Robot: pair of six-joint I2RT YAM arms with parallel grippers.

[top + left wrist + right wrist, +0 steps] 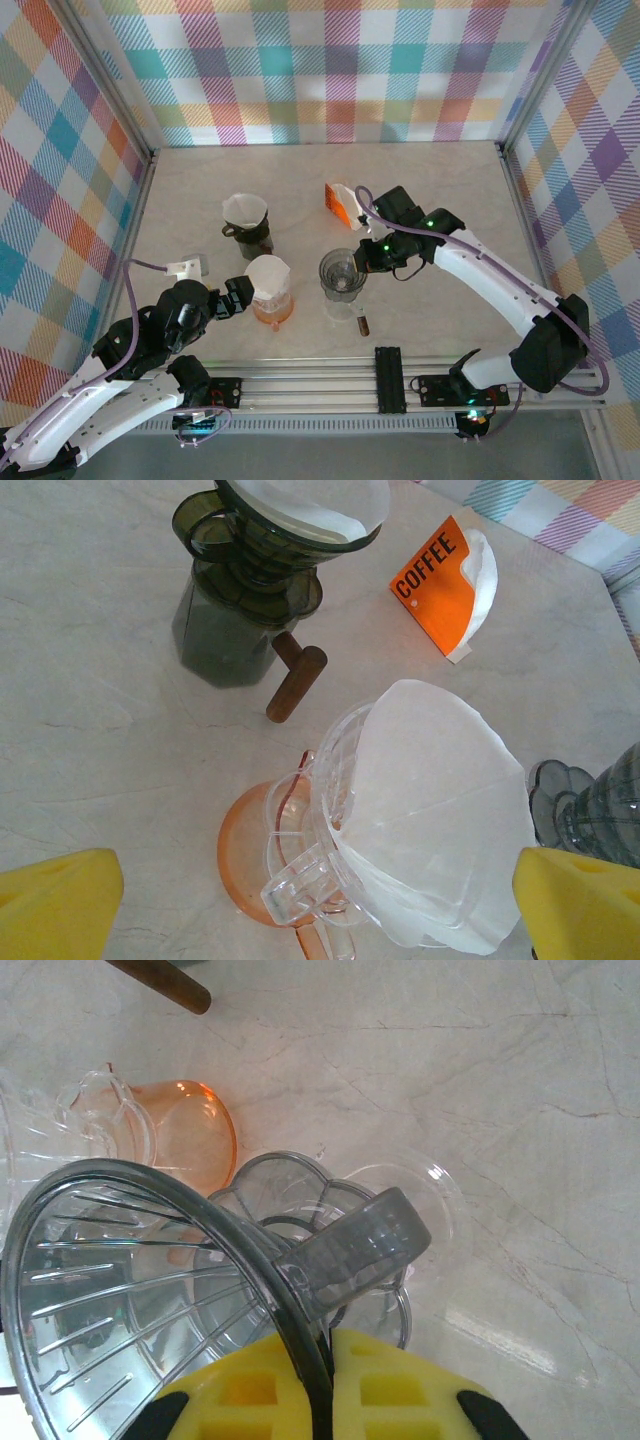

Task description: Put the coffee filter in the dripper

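Right tool (322,1385): clamped on grey dripper (120,1290) rim, centre of surface (450,180). Left tool (240,294): spread apart, empty, just left of clear dripper (300,885) holding white filter (440,800).

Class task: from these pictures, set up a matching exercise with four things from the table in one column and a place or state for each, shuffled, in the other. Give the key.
Things:
1. dark green dripper
2. clear dripper
3. grey dripper
4. orange COFFEE packet

States:
A. stands upright, behind the drippers
B. no filter, rim clamped in the right gripper
C. filter in it, on a dark jug
D. filter in it, on an orange base, before the open left gripper

Pairs: 1-C, 2-D, 3-B, 4-A
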